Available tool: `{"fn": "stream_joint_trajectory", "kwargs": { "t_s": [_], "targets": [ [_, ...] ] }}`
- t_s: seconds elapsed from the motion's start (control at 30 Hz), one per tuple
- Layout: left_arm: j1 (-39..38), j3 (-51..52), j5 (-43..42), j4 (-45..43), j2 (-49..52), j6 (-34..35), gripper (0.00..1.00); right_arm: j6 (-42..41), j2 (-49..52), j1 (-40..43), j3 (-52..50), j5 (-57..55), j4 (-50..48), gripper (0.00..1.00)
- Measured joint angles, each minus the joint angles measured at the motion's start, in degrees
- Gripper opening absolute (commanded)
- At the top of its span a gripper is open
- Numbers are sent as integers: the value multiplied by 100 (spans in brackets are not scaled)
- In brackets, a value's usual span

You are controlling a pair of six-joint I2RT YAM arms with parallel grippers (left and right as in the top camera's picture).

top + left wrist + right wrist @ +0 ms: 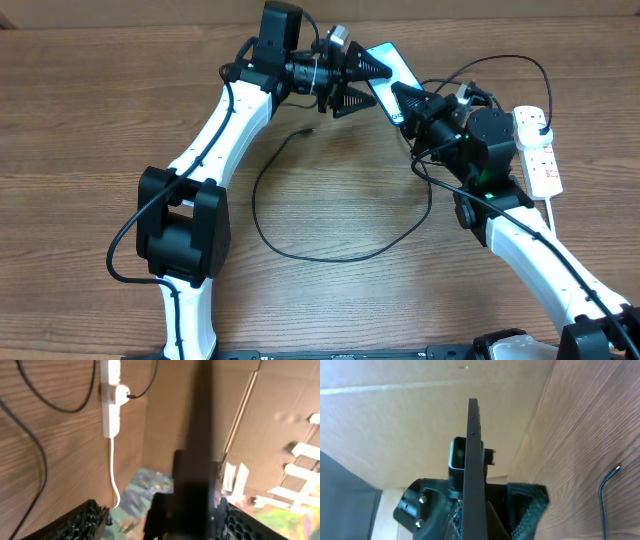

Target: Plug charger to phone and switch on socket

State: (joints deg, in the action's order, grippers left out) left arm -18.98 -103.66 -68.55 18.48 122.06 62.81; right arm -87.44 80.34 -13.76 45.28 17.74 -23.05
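Note:
The phone [392, 62] is lifted off the table at the back, with its light blue screen showing. My right gripper [398, 102] is shut on its lower end; in the right wrist view the phone [473, 455] stands edge-on between the fingers [492, 515]. My left gripper [378, 88] is open, its fingers spread on either side of the phone's left edge; the phone is a dark blur [197, 460] there. The charger's connector tip [311, 130] lies free on the table, also in the right wrist view [617, 467]. Its plug [537, 117] sits in the white socket [541, 155].
The charger cable loops widely over the middle of the table [330, 258]. The socket's thick white cord [114, 475] runs off the table edge. A cardboard wall [395, 410] stands just behind the phone. Both arms crowd the back centre.

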Motion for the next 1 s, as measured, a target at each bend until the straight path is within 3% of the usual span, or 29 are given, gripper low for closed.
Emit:
{"fn": "stream_joint_trajectory", "kwargs": {
  "t_s": [0.33, 1.0],
  "targets": [
    [0, 0, 107, -907, 0, 1019, 54, -236, 2, -229, 0, -448, 11, 4],
    [0, 0, 387, -940, 0, 1467, 12, -341, -22, -428, 0, -562, -55, 4]
  ]
}}
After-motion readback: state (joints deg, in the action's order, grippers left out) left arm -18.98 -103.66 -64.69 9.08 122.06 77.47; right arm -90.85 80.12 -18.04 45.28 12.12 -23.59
